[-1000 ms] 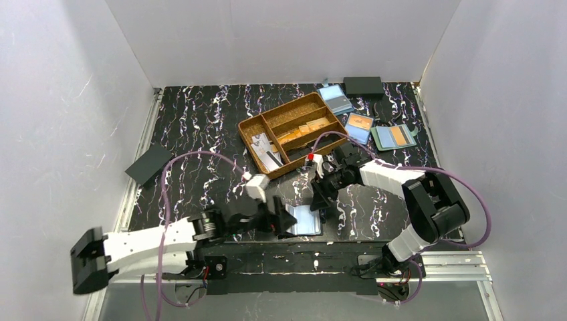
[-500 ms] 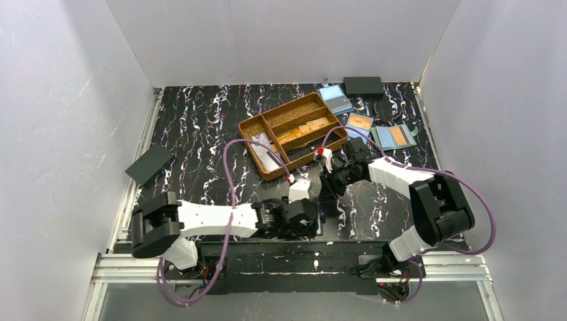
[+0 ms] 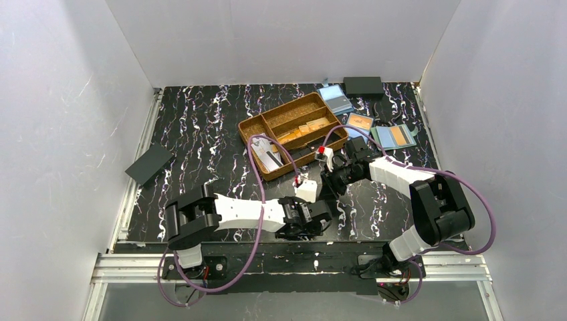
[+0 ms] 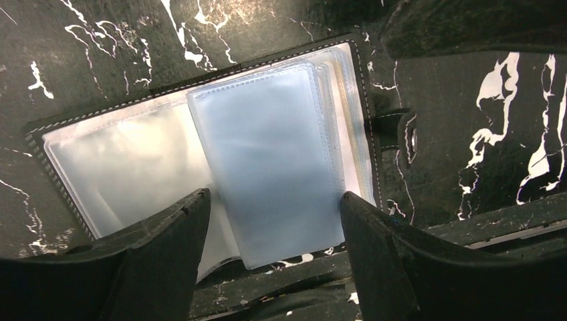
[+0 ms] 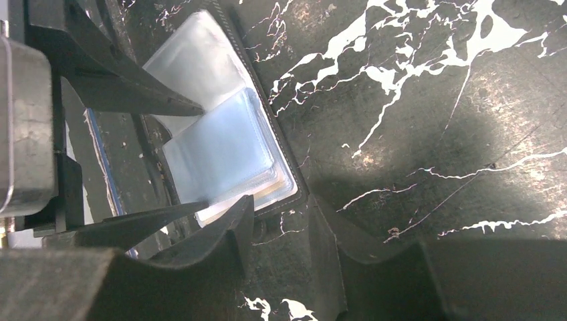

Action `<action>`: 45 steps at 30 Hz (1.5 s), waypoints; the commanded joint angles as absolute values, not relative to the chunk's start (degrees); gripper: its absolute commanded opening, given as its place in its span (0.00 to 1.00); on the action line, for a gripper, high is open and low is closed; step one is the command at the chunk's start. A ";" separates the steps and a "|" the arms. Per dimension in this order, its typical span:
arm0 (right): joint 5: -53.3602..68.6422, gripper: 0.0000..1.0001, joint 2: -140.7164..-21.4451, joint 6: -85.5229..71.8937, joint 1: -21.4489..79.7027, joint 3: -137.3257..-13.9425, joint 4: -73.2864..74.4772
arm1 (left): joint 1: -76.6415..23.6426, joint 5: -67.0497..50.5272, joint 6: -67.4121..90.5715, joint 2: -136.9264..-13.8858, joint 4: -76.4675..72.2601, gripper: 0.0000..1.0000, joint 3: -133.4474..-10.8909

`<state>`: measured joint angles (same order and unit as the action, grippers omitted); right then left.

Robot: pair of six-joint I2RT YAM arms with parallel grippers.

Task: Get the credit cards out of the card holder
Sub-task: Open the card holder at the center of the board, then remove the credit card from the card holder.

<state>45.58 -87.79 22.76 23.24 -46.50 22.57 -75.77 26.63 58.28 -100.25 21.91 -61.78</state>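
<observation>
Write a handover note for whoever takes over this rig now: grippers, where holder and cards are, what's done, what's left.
Left gripper: open, fingers either side of a clear sleeve of the holder.
Right gripper: open, at the holder's edge, holding nothing.
The holder lies open flat on the table, near its front edge.
Pale cards lie in the tray's left compartment.
Done: holder opened, those cards apparently out.
Left: check the sleeves. Whether any card remains inside cannot be told.
</observation>
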 commanded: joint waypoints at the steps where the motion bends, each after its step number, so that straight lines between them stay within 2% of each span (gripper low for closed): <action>1: 47.45 0.43 -88.00 23.25 22.77 -48.69 23.12 | -75.22 28.38 60.18 -101.58 25.49 0.68 -62.68; 3: 47.46 0.43 -87.95 23.29 22.70 -48.69 23.20 | -74.91 27.67 60.73 -101.71 24.93 0.66 -61.71; 5: 47.56 0.43 -87.85 23.29 22.68 -48.69 23.27 | -74.49 27.60 61.66 -101.46 25.28 0.57 -60.79; 9: 47.98 0.43 -87.76 23.59 22.68 -48.69 23.67 | -73.31 25.98 62.76 -98.14 22.01 0.51 -56.59; 12: 48.16 0.43 -87.63 23.77 22.66 -48.63 23.97 | -71.95 22.71 62.71 -94.18 15.54 0.50 -51.40; 18: 49.79 0.43 -87.92 24.63 22.68 -48.52 24.64 | -67.39 12.92 64.28 -87.81 -3.55 0.38 -38.43; 24: 51.07 0.43 -88.85 25.70 23.56 -48.50 25.79 | -65.70 13.83 65.26 -84.86 -2.23 0.18 -35.72; 27: 51.26 0.43 -89.03 26.22 24.38 -48.56 26.14 | -65.03 16.02 66.93 -83.87 2.09 0.14 -35.03; 31: 51.22 0.43 -89.17 26.78 25.41 -48.65 26.58 | -64.60 20.27 70.90 -83.08 10.46 0.17 -34.94; 37: 51.76 0.43 -89.30 27.96 26.74 -48.69 27.28 | -64.51 23.25 73.07 -77.98 13.81 0.37 -33.20; 45: 51.87 0.43 -89.78 28.34 28.10 -48.68 27.43 | -64.51 32.23 77.68 -69.36 29.79 0.39 -33.30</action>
<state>50.33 -89.10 27.24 27.42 -46.63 26.79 -64.93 23.22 74.30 -73.87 15.09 -34.11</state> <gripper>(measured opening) 0.427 0.381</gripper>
